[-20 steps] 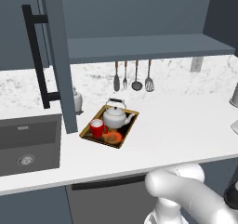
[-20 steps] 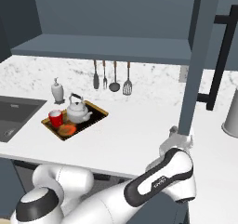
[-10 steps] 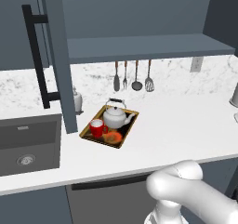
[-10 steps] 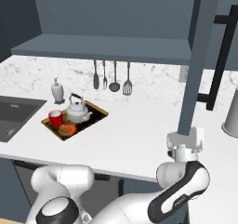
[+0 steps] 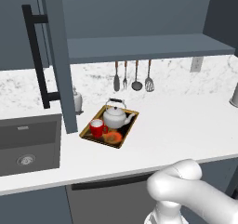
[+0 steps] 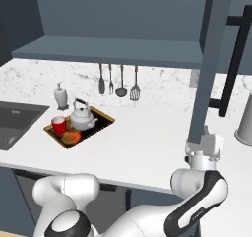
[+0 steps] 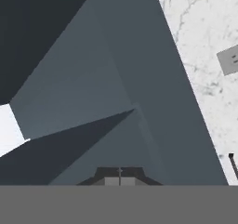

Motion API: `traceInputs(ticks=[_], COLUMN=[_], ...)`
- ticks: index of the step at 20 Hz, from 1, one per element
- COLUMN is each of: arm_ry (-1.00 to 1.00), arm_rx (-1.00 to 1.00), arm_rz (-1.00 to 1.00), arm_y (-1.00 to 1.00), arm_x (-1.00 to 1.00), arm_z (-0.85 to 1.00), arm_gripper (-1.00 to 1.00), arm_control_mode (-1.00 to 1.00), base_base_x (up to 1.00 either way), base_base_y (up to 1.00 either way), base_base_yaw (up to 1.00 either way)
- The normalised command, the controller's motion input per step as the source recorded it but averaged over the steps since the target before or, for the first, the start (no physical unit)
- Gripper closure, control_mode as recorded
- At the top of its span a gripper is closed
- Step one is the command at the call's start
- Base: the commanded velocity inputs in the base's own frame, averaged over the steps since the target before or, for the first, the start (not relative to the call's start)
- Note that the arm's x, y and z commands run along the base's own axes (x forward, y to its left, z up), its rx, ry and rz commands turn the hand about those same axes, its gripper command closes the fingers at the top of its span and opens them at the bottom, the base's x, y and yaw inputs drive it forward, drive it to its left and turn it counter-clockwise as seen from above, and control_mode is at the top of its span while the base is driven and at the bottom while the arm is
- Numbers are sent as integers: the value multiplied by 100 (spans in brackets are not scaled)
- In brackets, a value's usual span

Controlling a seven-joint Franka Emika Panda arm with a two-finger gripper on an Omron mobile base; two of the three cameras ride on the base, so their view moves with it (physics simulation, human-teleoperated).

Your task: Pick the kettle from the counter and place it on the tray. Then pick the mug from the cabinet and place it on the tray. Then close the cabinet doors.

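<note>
- The desk (image 5: 186, 125) is a long white top, plain and smooth.
- The tray (image 5: 126, 133) lies flat on it, just right of the sink basin (image 5: 28, 144) set into the surface.
- A small white dispenser bottle (image 6: 61, 95) stands near the back wall, beside the tray.
- At the far right stands a pale grey, perhaps metal, container (image 6: 244, 119).
- The cabinet shelf (image 5: 148, 46) above looks bare.

Kettle (image 6: 82, 118) and mug (image 6: 59, 125) sit on tray (image 6: 102, 120); cabinet doors (image 6: 211, 59) open.

Marbled white backsplash wall (image 5: 176, 79), wall outlet (image 5: 197, 64), dark sink basin (image 5: 28, 144), hanging utensils (image 6: 118, 81)
</note>
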Motion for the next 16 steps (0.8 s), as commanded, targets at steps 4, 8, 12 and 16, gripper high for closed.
traceInputs(ticks=[4,8,12,16], arm_ry=[-4,-8,-14,-17], arm_rx=[0,0,0,1], arm_rz=[-10,-8,-5,-1], arm_y=[-17,-14,-23,-15], arm_x=[0,-3,-3,0], arm_z=[26,45,47,26], arm_gripper=[100,100,100,100], arm_control_mode=[-100,-100,-100,-100], base_base_x=[0,0,0,0], base_base_y=[0,0,0,0], base_base_yaw=[0,0,0,0])
